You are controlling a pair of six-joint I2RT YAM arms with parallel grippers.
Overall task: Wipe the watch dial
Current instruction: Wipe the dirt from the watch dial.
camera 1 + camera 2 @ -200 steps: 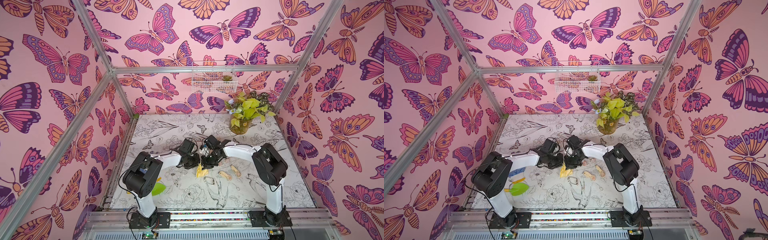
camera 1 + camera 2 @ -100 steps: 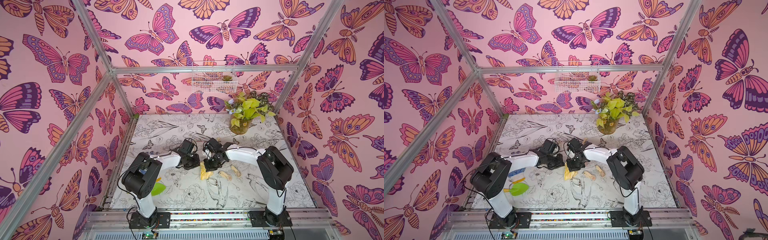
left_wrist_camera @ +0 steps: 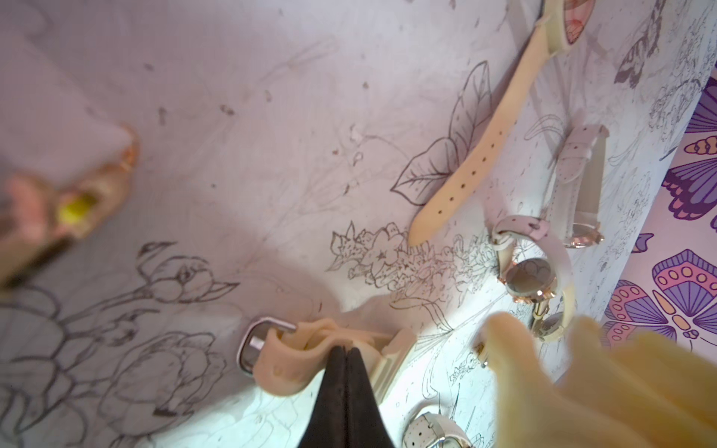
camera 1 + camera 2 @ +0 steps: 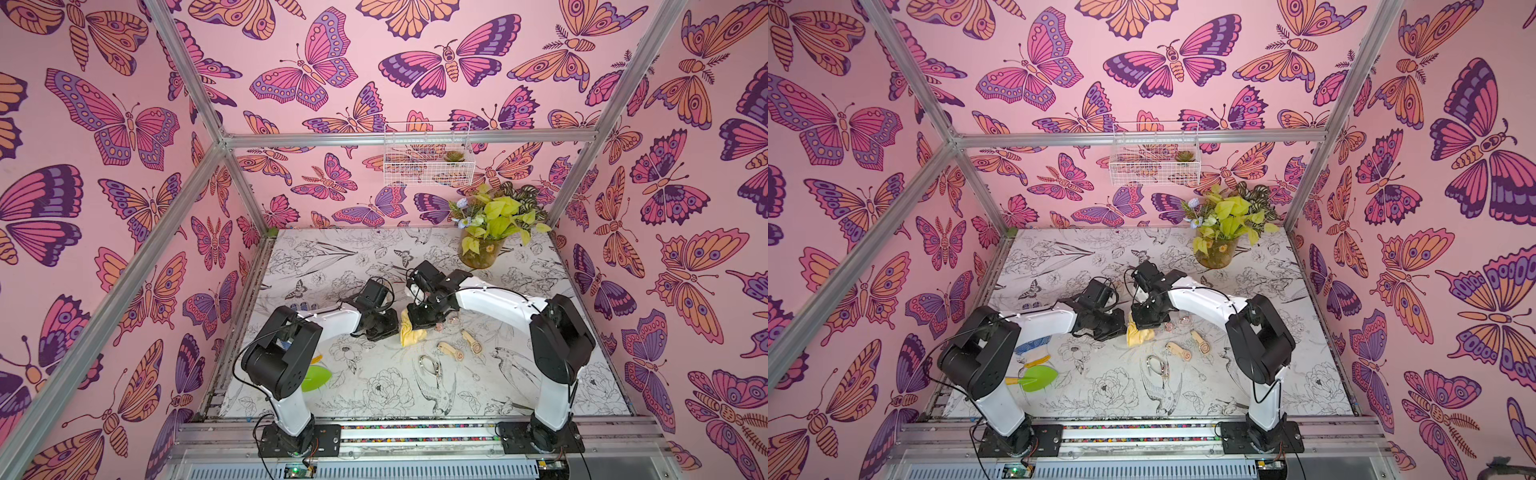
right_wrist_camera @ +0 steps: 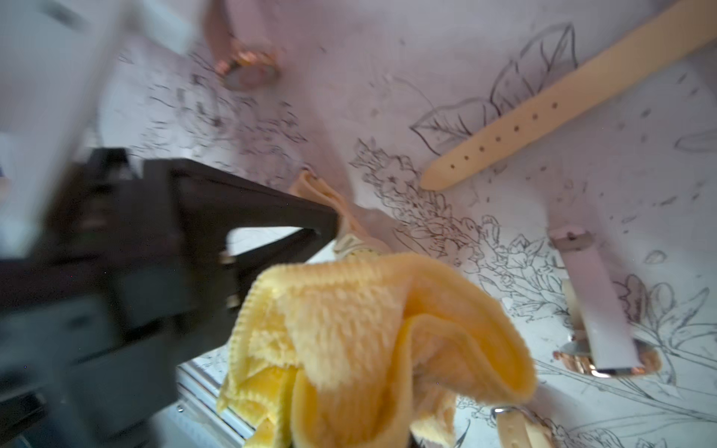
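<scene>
The watch [image 3: 279,364] has a soft, rubbery beige strap and a rounded-rectangular silvery buckle. It sits at about the middle of the table [image 4: 332,257], a white surface printed with black line drawings of flowers and birds. The left gripper [image 3: 345,355] has its two black wedge-shaped fingers pressed together on the strap, near the buckle.

The right gripper [image 4: 420,321] has its tips buried in a bunched yellow cloth [image 5: 368,329], on which it is closed. The cloth is fluffy terry with a stitched hem. It hangs just beside the watch, and in the left wrist view it is off the case.

Four more watches lie flat on the table, around its middle:
- One has a long cream strap [image 3: 485,135] with a row of punched holes.
- One has a smooth white strap [image 3: 578,182] and a rose-gold case.
- One has a round dial [image 3: 529,279], glassy and rimmed in rose gold, on a pale looped band.
- One has a perforated strap [image 3: 426,430] and a silvery case, cut off by the picture's edge.

A fifth, rose-gold and blurred, shows in the right wrist view.

One glossy green leaf-shaped scoop [image 4: 1038,378] lies near the table's left edge. One glass vase [image 4: 480,253] of yellow-green leaves stands in the far right corner. One white wire basket [image 4: 428,170] hangs on the back wall.
</scene>
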